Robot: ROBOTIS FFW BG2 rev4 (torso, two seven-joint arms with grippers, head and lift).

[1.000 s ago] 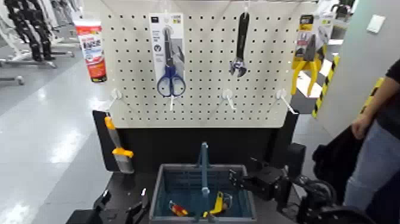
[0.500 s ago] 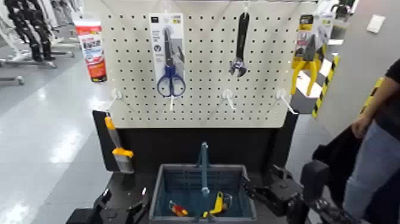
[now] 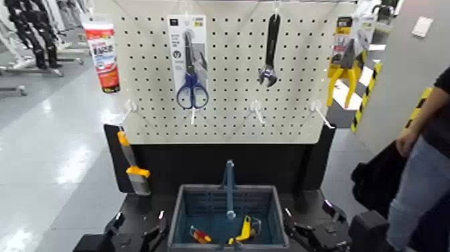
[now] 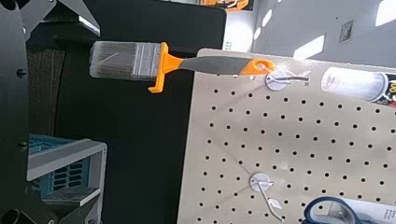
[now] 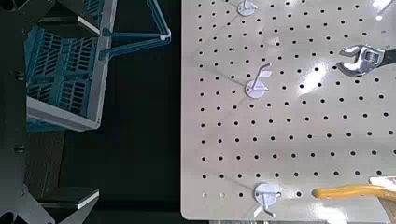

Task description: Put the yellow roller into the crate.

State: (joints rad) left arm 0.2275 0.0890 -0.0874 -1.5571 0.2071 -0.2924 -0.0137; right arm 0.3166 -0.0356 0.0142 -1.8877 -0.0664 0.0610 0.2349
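Note:
The dark blue-grey crate (image 3: 268, 218) stands low in the middle of the head view, its centre handle (image 3: 230, 187) upright. The yellow roller (image 3: 244, 229) lies inside it at the front right; its yellow handle shows, its sleeve is not clear. My right gripper (image 3: 311, 224) is open and empty, low and to the right of the crate. My left gripper (image 3: 139, 232) is open and empty, parked low to the left of the crate. The crate also shows in the left wrist view (image 4: 65, 168) and the right wrist view (image 5: 61, 70).
A pegboard (image 3: 228, 127) behind the crate holds blue scissors (image 3: 192, 70), a wrench (image 3: 270, 50), yellow-handled pliers (image 3: 346, 67), a tube (image 3: 102, 53) and bare hooks (image 3: 254, 107). An orange-handled brush (image 3: 134, 167) hangs at the left. A red-handled tool (image 3: 199, 234) lies in the crate. A person (image 3: 428, 134) stands at the right.
My right arm has drawn back from the crate's right side, down and to the right. The roller stays in the crate. The left arm has not moved.

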